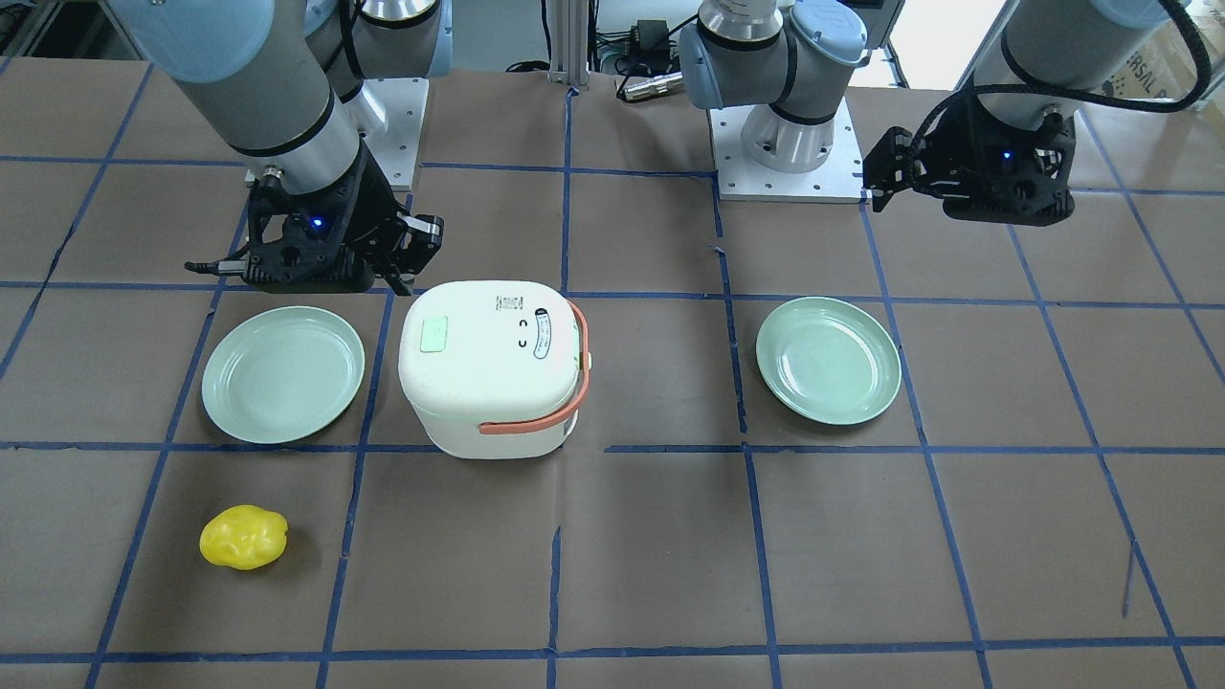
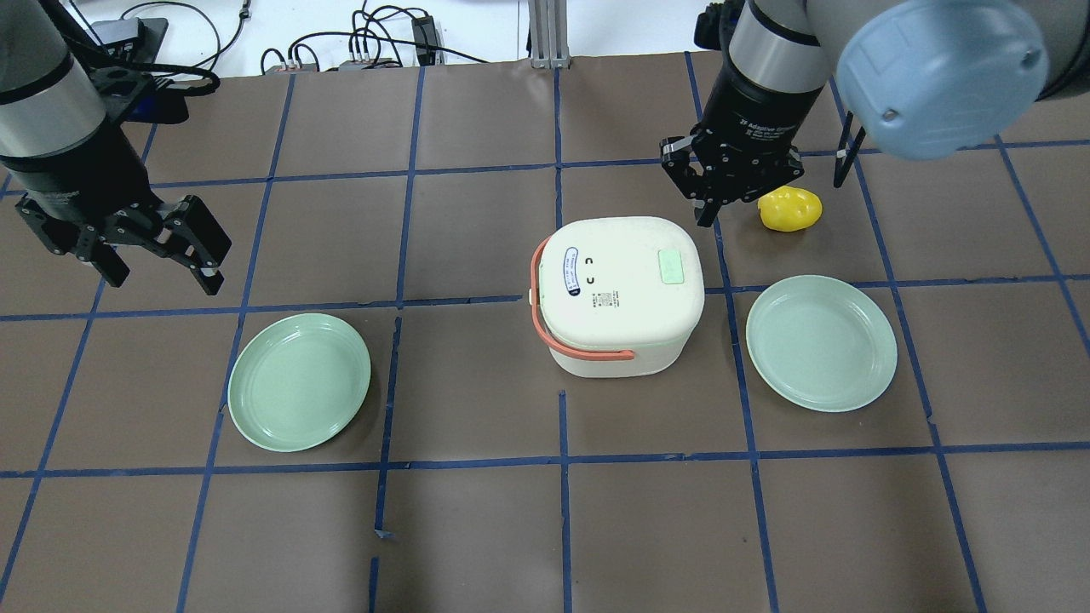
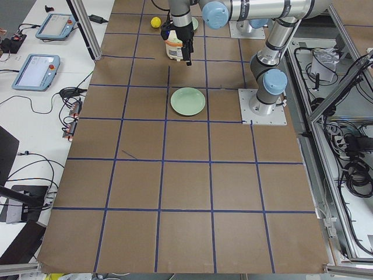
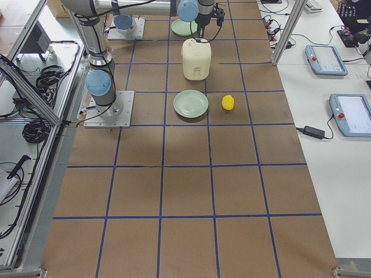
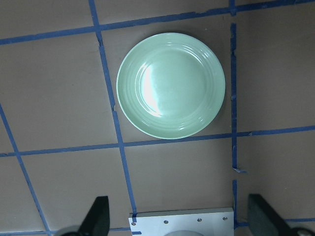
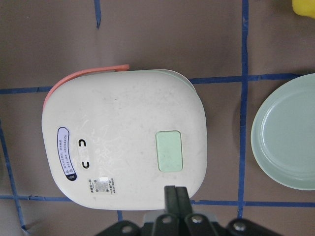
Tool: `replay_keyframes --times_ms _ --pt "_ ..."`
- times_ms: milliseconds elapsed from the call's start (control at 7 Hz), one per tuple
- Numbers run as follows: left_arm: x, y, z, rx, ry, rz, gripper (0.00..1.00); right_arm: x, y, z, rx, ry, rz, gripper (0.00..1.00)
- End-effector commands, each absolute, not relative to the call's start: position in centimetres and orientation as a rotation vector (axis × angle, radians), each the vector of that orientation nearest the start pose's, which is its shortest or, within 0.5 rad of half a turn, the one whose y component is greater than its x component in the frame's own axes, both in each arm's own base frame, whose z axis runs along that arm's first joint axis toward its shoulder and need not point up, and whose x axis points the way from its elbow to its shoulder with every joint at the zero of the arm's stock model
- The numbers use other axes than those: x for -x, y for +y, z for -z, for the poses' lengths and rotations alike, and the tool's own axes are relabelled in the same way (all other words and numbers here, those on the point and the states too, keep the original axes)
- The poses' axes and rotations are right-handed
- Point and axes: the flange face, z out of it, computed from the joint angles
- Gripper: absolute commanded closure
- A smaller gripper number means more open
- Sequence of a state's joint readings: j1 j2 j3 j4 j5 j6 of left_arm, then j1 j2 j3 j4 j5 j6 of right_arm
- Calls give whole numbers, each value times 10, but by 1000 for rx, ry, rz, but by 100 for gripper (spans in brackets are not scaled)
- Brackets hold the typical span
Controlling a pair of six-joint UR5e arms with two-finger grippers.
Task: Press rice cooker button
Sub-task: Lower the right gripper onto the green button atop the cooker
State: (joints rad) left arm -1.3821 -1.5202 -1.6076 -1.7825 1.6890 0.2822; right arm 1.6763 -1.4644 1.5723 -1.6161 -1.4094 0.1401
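The rice cooker [image 2: 626, 294] stands upright near the middle of the counter [image 2: 477, 528]. Clock directions below are read in the overhead view, 12 o'clock pointing away from the robot.

The body is an off-white, rounded-square plastic shell. A salmon carry handle [image 2: 545, 328] is folded down along its 9 and 6 o'clock sides. A blue-edged label strip lies on the lid towards 9 o'clock. The button [image 6: 169, 150] is a pale green rectangle set into the lid towards 3 o'clock.

The shell looks rigid and smooth, and probably light. A sideways push may slide it on the paper-covered counter. No grasp is called for: contact belongs on the button's centre, pressing straight down.

The right gripper [image 6: 175, 194] hangs just off the lid edge at 1 o'clock, jaws closed together and holding nothing, apart from the button. A yellow object [image 2: 790, 209] lies at 2 o'clock. One green plate [image 2: 822, 343] sits at 4 o'clock, the other plate [image 2: 298, 381] at 8 o'clock. The left gripper [image 2: 160, 264] hovers at 9 o'clock, well apart, jaws spread wide.
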Motion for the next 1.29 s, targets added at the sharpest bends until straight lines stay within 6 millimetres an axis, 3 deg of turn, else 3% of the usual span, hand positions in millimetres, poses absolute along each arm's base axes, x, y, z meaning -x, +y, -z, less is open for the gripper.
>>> replay_keyframes --times_ms 0,571,1143 --pt "35 -464 -476 -161 3051 -337 0 -210 -512 -425 -51 2967 -124 92" --pt "35 -464 -476 -161 3051 -337 0 -211 -515 -379 -49 2966 -71 92" --pt "35 -464 -476 -161 3051 -337 0 -211 -515 -368 -38 2966 -81 92"
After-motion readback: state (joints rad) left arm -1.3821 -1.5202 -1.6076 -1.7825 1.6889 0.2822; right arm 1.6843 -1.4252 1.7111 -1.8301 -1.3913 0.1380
